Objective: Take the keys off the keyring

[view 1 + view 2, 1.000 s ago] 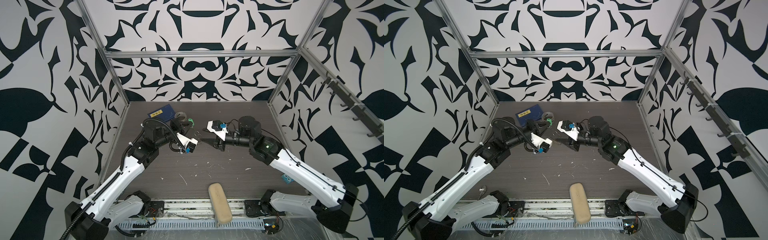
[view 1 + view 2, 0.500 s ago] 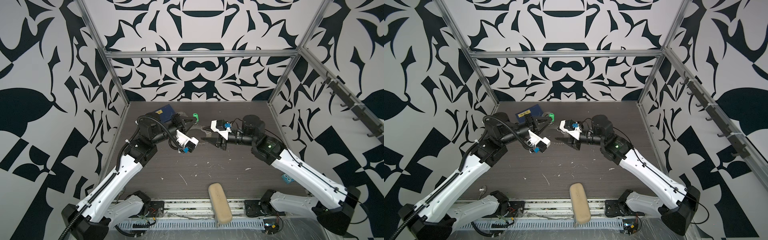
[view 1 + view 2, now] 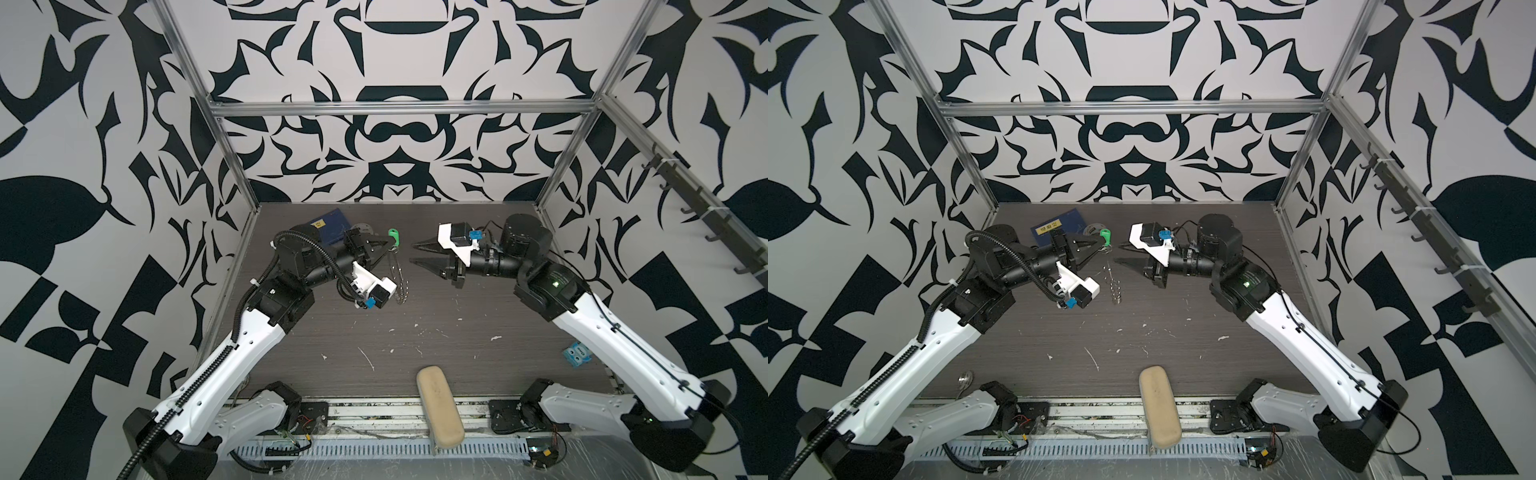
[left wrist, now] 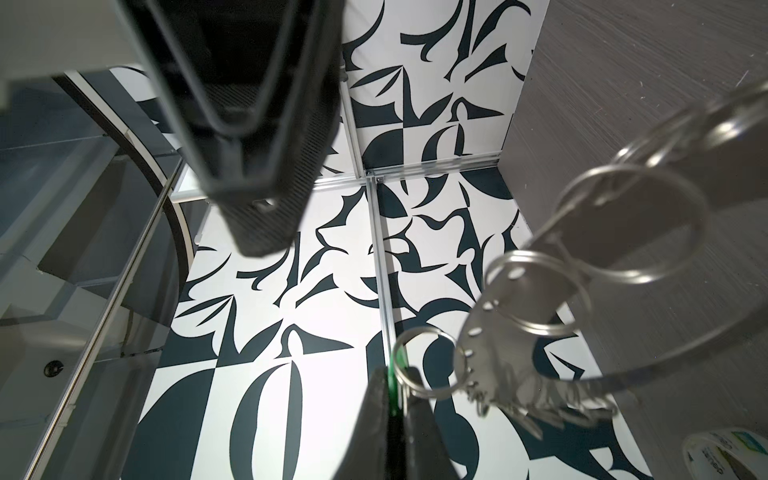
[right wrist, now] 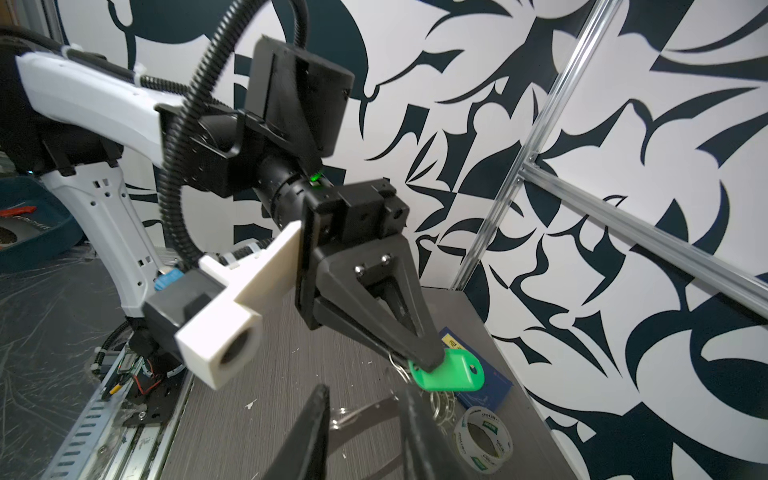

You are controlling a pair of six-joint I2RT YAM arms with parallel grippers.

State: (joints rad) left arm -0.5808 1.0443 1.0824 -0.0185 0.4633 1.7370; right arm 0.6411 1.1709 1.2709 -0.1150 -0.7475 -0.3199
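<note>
My left gripper [image 3: 388, 246] is shut on the green key [image 3: 394, 237], held above the back of the table. The keyring [image 3: 400, 276] hangs edge-on below it by a small wire loop. In the left wrist view the grey keyring [image 4: 511, 328], fringed with wire loops [image 4: 631, 224], dangles beside my left gripper [image 4: 392, 384]. My right gripper [image 3: 413, 253] is open, level with the key and a short way to its right. In the right wrist view the key [image 5: 455, 370] lies just beyond my right gripper [image 5: 365, 415], with part of the keyring [image 5: 365, 409] showing between the fingers.
A blue booklet [image 3: 330, 227] and a tape roll [image 5: 484, 444] lie at the back left of the dark table [image 3: 415, 332]. A beige case [image 3: 439, 411] sits on the front edge. A small blue item [image 3: 575, 353] lies at the right edge. White scraps dot the middle.
The two grippers have drawn apart. The left one has lifted the key and hanging keyring toward the back. The right one has pulled back to the right and its jaws have narrowed.
</note>
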